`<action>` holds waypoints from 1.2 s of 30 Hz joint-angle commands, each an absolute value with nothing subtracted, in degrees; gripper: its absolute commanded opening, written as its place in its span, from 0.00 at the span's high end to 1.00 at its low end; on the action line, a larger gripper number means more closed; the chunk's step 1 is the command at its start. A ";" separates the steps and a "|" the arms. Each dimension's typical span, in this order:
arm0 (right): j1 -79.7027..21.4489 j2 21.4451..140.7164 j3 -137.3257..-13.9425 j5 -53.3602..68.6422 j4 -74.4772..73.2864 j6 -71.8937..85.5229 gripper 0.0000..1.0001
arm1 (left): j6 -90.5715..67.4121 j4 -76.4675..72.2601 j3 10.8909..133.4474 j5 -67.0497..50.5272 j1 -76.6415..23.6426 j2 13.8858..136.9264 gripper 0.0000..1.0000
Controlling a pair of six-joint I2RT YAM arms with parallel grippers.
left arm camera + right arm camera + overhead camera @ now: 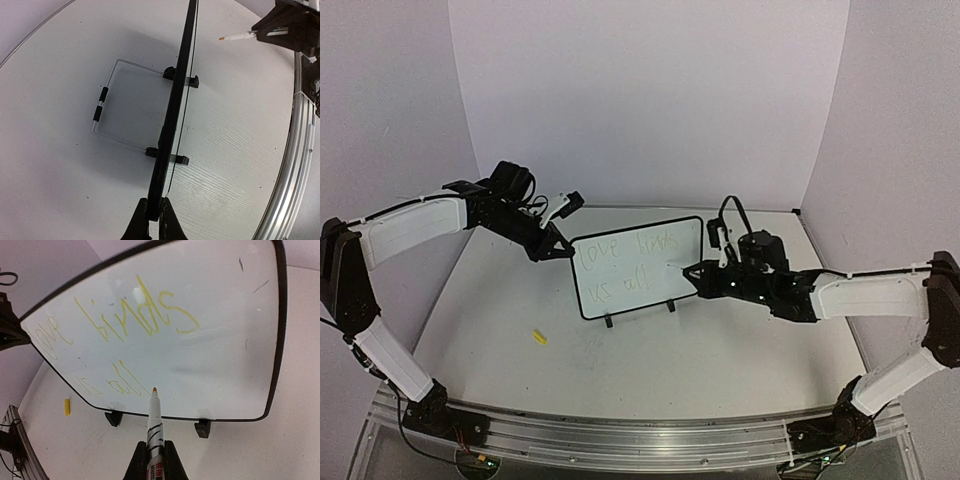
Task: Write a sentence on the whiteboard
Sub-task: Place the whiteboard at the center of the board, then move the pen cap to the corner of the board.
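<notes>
Pinching the left edge of the whiteboard [638,265], the left gripper [566,248] is reaching in from the left side of the table [740,350]. Its two fingers [141,226] are clamping the thin black frame from front and back. In the left wrist view the board is running edge-on straight up from between them. A bent wire stand [103,95] is lying flat on the table behind the board. A small yellow object [539,337] is lying on the table in front of that gripper, well apart from the board.

The whiteboard is standing upright on two small black feet [202,428] near the middle of the table. It is facing the arms and is tilting slightly, with its right end higher in the top view. The sentence [135,320] is showing on it in faint yellowish handwriting in two lines, roughly "love binds" above "us all". The lower line is sitting toward the left half of the board.

The marker [155,420] is pointing at the board from the right. Its tip is resting at or just off the white surface, beside the end of the lower line and near the bottom frame; actual contact cannot be told. The right gripper [155,460] is holding the marker's barrel, both fingers [172,465] pressing against it, and is hovering just in front of the board's right half.
</notes>
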State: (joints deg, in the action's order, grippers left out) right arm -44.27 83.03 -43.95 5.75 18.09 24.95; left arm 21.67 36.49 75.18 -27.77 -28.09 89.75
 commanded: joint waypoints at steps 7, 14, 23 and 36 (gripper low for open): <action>-43.95 67.99 -41.53 -2.23 12.76 21.42 1.00 | 21.09 33.60 73.75 -19.23 -27.60 85.53 0.69; -43.95 64.47 -40.98 -3.50 11.18 21.44 1.00 | 20.52 31.96 72.69 -17.02 -27.37 82.30 0.45; -43.95 59.78 -41.94 -3.97 6.73 20.47 1.00 | 14.41 27.46 71.91 -12.54 -26.90 75.12 0.36; -43.95 56.64 -43.25 -3.06 0.09 21.77 1.00 | -29.37 23.47 48.30 1.18 -26.89 54.78 0.33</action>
State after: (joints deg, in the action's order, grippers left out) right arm -44.27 57.23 -41.47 -3.33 1.67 21.11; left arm -11.57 26.61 56.20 -2.16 -27.16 56.94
